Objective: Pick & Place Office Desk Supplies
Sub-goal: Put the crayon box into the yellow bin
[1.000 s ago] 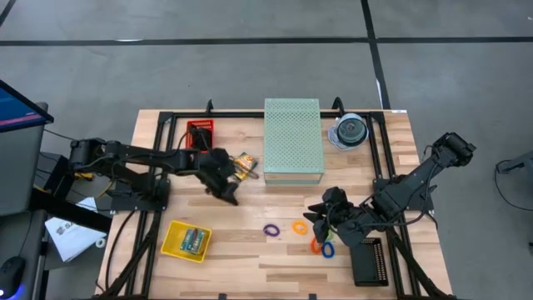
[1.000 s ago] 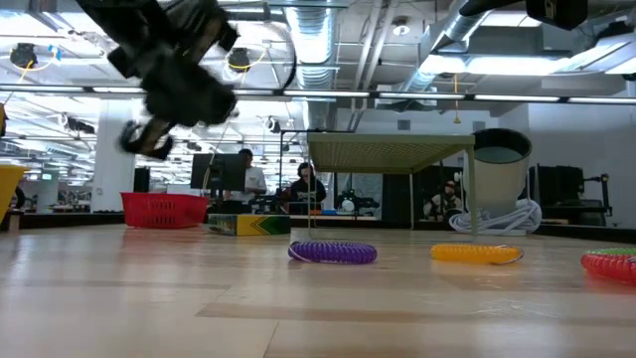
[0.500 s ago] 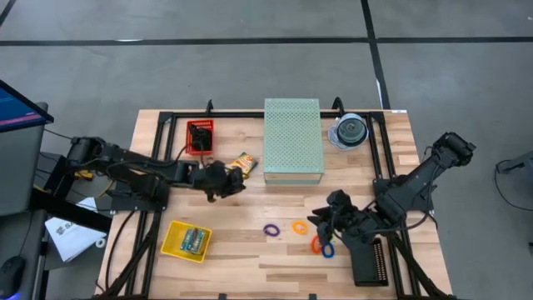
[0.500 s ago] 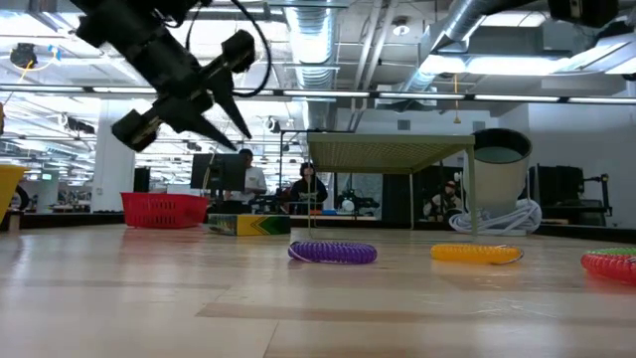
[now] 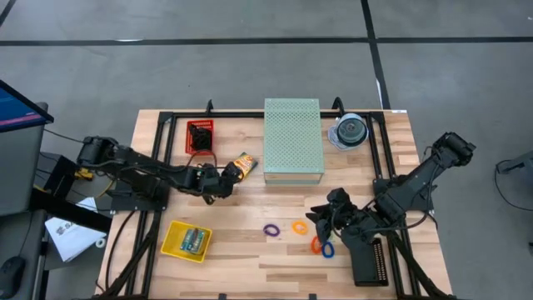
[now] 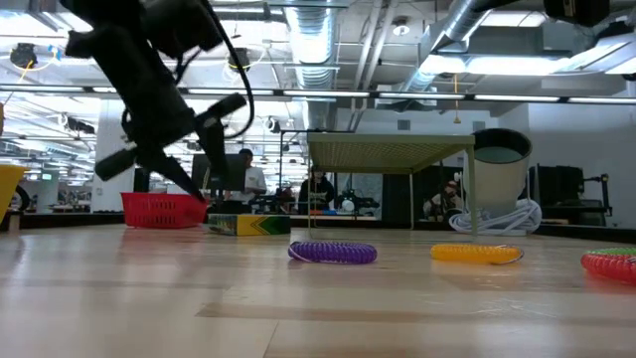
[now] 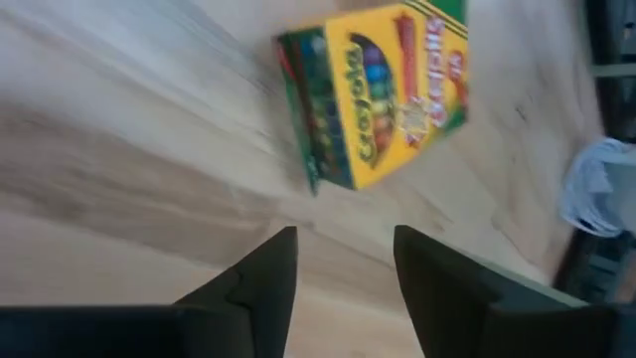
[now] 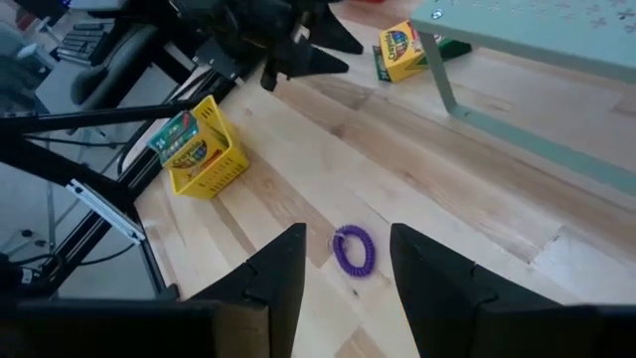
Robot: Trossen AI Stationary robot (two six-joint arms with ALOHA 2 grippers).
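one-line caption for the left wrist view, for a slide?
Left pincer, open, poised above the wooden table, facing a Crayola crayon box.

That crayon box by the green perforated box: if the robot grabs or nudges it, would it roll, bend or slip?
The crayon box lies flat on the wood, so it would probably slide, not roll. Its printed card faces look thin, so a hard squeeze might dent it. The open left hand, just short of it, looks wide enough for its narrow side.

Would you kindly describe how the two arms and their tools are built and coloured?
Both arms are dark, jointed links with black cables alongside. The left tool and right tool each end in two black, tapered fingers. No markings are visible.
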